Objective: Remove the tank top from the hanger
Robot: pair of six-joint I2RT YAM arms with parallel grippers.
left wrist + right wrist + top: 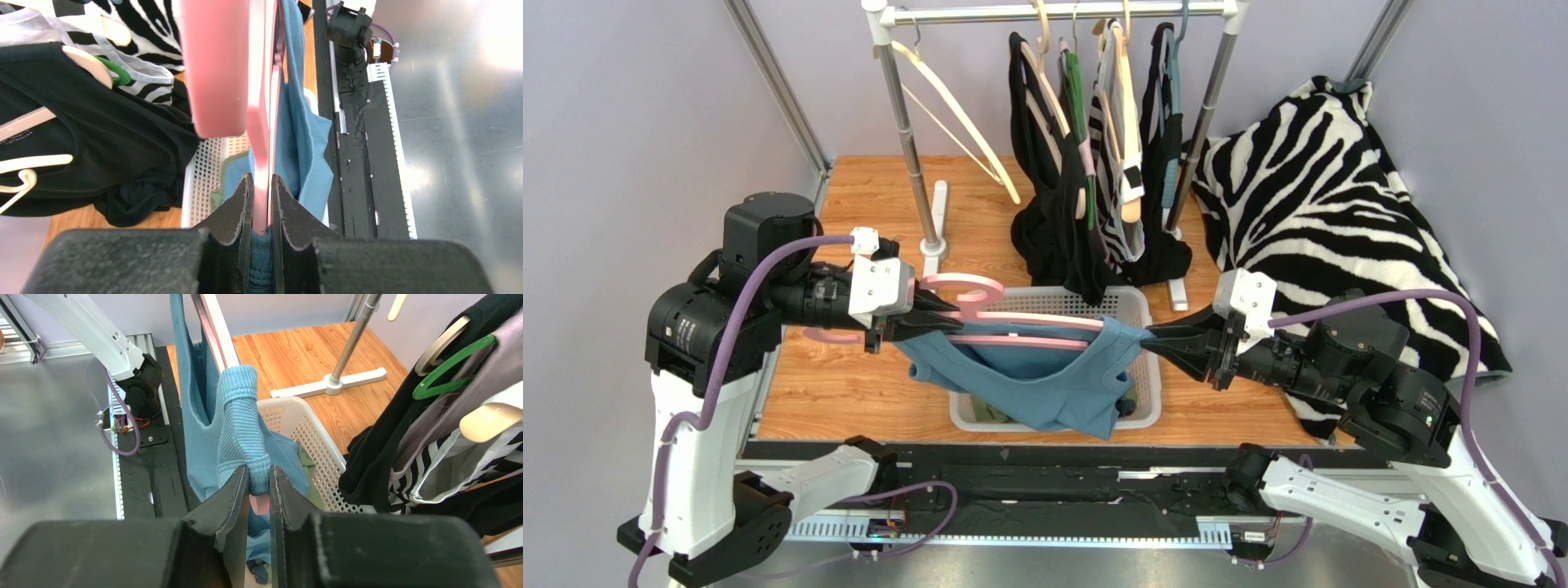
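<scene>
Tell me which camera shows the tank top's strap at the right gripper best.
Right wrist: the ribbed strap shows close up, pinched in the right gripper at the pink hanger tip. Top external shows it small; left wrist shows only the tank top body.

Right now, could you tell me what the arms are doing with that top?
The left gripper clamps the pink hanger near its middle, holding it level above the white basket. The right gripper pinches a strap of the blue tank top at one end of the hanger. The top is not yet off the hanger.
</scene>
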